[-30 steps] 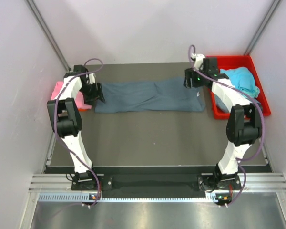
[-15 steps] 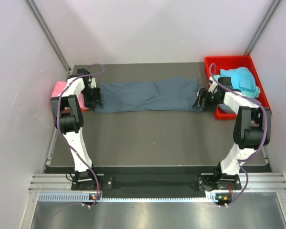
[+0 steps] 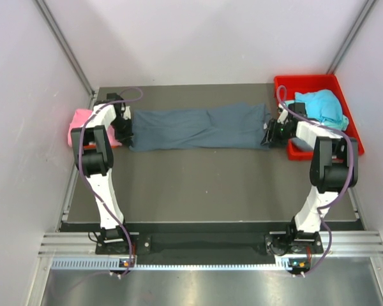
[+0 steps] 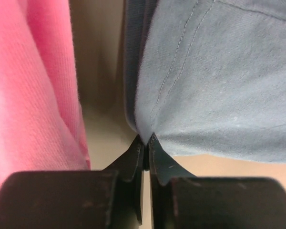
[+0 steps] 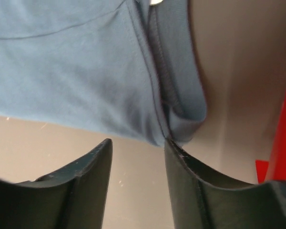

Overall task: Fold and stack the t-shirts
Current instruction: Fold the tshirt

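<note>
A grey-blue t-shirt (image 3: 198, 127) lies folded into a long strip across the far half of the table. My left gripper (image 3: 126, 134) is at its left end, and the left wrist view shows the gripper (image 4: 146, 139) shut on the near-left corner of the grey-blue cloth (image 4: 219, 86). My right gripper (image 3: 269, 136) is at the strip's right end. In the right wrist view it (image 5: 138, 141) stands open, its right finger touching the shirt's near-right corner (image 5: 174, 133), with bare table between the fingers.
A folded pink t-shirt (image 3: 80, 121) lies at the table's left edge, just beside the left gripper, also pink cloth (image 4: 33, 95) in the wrist view. A red bin (image 3: 354, 143) at the far right holds a crumpled teal t-shirt (image 3: 322, 105); its wall (image 5: 283, 143) is close to the right gripper.
Both grippers came down to the near corners of the strip. The left one closed on its corner. The right one swung from the far-right corner and its fingers narrowed.
</note>
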